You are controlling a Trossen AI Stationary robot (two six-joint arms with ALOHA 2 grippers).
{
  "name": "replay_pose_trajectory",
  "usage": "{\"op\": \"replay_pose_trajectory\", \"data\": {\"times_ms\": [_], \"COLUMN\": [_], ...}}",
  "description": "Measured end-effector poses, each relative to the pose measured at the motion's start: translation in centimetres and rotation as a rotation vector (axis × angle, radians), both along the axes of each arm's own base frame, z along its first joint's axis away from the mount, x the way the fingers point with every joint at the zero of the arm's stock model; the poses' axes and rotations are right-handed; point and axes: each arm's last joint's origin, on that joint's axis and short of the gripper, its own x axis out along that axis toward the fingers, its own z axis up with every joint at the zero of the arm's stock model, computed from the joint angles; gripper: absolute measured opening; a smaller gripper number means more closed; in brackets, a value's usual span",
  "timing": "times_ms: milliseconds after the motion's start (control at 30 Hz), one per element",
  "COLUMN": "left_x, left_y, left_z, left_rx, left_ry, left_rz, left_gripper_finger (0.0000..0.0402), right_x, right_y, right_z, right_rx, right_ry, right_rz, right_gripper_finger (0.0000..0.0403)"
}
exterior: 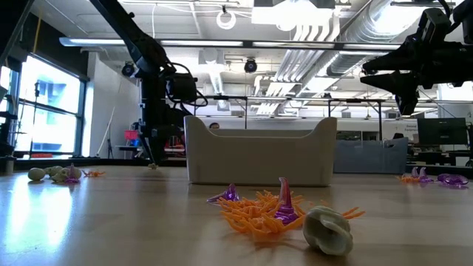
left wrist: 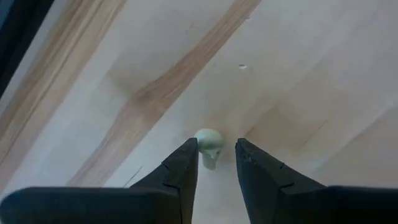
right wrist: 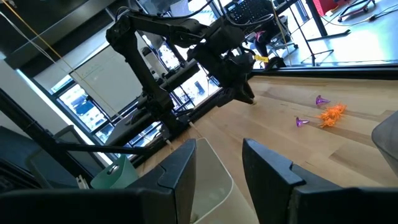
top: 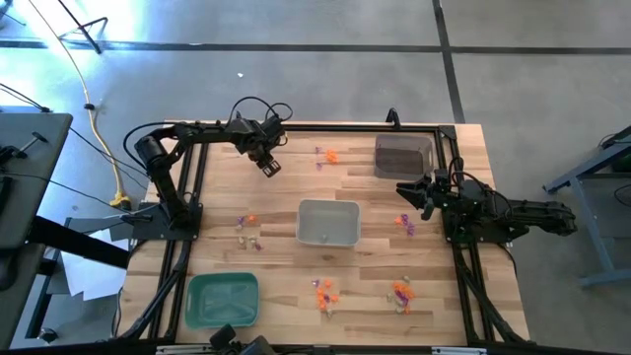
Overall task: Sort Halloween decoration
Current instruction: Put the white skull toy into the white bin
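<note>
1. Wooden table (top: 296,271): light planked top, framed by dark rails, carrying both arms, three trays and the scattered trinkets.
2. Left arm: reached from the table's left edge toward the far middle. Its left gripper (left wrist: 216,163) pointed down at bare wood, fingers partly parted around a pale skull trinket (left wrist: 209,145); the tips stood on either side of it, and whether they pressed it could not be told.
3. Right arm: lay along the right edge, its right gripper (right wrist: 217,167) raised above the table, fingers moderately apart with nothing between them.
4. Grey tray (top: 328,223): pale, rectangular, at the table's centre.
5. Dark tray (top: 403,156): at the far right corner, near the right arm.
6. Green tray (top: 223,299): at the near left corner.
7. Halloween decoration, tiny trinkets in loose clusters, all well apart from one another:
   - orange and purple pieces (top: 328,156) far, just left of the dark tray;
   - orange, purple and pale pieces (top: 246,229) left of the grey tray;
   - purple pieces (top: 404,223) right of the grey tray;
   - orange and purple pile (top: 324,292) near the front edge, with a pale skull beside it in the low view (exterior: 329,230);
   - orange cluster (top: 401,292) front right.
</note>
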Motion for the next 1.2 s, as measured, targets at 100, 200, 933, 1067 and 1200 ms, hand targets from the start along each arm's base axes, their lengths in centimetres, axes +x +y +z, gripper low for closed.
{"op": "replay_pose_trajectory", "data": {"times_ms": [100,200,933,1067,1200], "left_x": [0.0,0.0,0.3,0.3,0.2], "left_y": [0.0,0.0,-0.1,-0.2,-0.3], "left_z": [0.0,0.0,-1.8,-1.8,-1.7], "left_rx": [-0.001,-0.001,-0.078,-0.084,-0.084], "left_ry": [-0.002,-0.004,0.013,0.019,0.017], "left_rz": [0.008,0.014,0.058,0.072,0.082], "left_gripper_finger": [0.0081,0.0078,0.0041,0.0026,0.0030], "right_x": [0.0,0.0,0.0,0.0,0.0], "right_y": [0.0,0.0,0.0,0.0,0.0], "right_z": [0.0,0.0,0.0,0.0,0.0], "right_rx": [0.000,0.000,0.000,0.000,0.000], "right_ry": [0.000,0.000,0.000,0.000,0.000], "right_rz": [0.000,0.000,0.000,0.000,0.000], "right_gripper_finger": [0.0126,0.0126,0.0126,0.0126,0.0126]}}
